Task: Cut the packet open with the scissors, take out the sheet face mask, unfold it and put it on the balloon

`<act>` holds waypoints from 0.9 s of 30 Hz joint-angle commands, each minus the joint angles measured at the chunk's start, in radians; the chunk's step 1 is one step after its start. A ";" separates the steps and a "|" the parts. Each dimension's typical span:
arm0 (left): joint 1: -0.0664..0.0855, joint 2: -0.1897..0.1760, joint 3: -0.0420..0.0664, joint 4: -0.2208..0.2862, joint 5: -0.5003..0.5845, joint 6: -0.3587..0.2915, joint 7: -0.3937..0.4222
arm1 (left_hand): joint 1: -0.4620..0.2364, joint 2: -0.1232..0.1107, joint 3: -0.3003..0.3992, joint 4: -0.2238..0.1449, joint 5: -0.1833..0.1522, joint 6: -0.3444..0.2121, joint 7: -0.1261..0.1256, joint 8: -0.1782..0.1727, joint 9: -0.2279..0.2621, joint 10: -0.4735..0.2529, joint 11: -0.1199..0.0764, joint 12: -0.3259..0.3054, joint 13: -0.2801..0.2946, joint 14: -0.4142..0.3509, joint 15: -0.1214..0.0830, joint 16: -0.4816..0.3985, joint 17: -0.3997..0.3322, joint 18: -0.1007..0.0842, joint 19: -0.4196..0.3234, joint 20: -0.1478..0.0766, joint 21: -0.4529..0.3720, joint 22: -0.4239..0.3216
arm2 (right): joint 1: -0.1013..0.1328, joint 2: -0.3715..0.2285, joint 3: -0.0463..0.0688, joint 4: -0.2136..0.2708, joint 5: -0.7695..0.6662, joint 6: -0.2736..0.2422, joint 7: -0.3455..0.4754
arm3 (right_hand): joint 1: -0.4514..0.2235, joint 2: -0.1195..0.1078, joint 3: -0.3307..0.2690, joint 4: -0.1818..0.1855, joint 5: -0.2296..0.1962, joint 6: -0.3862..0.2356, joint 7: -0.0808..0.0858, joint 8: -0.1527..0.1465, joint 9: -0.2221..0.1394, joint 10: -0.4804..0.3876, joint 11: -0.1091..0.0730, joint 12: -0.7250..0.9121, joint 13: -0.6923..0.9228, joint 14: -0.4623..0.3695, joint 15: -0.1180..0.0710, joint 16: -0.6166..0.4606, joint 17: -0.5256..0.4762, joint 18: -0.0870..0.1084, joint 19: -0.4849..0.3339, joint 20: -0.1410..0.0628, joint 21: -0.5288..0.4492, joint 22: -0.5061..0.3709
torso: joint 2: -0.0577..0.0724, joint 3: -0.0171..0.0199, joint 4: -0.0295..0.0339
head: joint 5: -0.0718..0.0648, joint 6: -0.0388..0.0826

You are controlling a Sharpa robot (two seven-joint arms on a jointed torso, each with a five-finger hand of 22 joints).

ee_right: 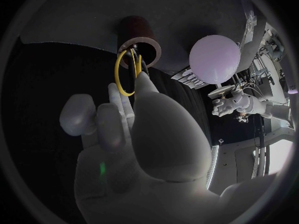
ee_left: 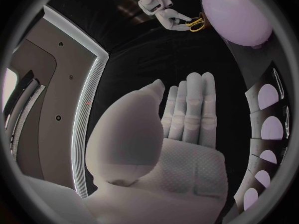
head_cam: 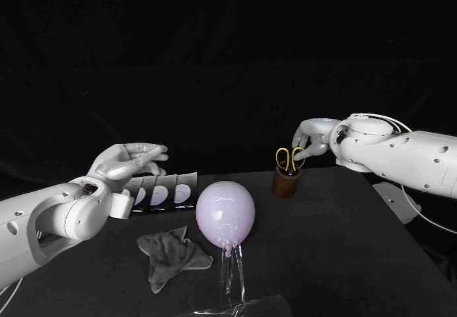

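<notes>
Hovering over the cup (head_cam: 284, 185) that held the scissors (head_cam: 288, 158), the right hand (head_cam: 306, 140) had fingers at their yellow loops, grip unclear to me, those stiff loops surely the place to lift them, while the left hand (head_cam: 129, 160) hung spread, empty, above the thin packets (head_cam: 162, 193)

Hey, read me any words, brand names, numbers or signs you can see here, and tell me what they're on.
No text can be read.
Packets: only pale half-oval marks show; any print is too small to read.
Scissors, brown cup, balloon: no lettering visible.
</notes>
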 commanded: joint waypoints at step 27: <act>0.001 0.009 -0.001 -0.014 0.019 0.021 0.011 | 0.010 0.015 0.015 0.000 0.003 0.000 0.005 -0.006 0.002 0.005 0.002 -0.008 0.002 -0.008 0.001 0.008 0.003 0.009 -0.014 0.001 0.013 0.006 | -0.005 -0.009 -0.001 0.001 0.000 -0.095 -0.018 | 0.047 0.051 0.466 -0.003 -0.077 0.140 -0.049 0.108 0.088 0.260 -0.057 -0.018 0.001 0.026 -0.061 0.057 0.061 -0.034 0.065 -0.038 0.093 0.151 | 0.002 0.0008 -0.0006 | 0.006 0.008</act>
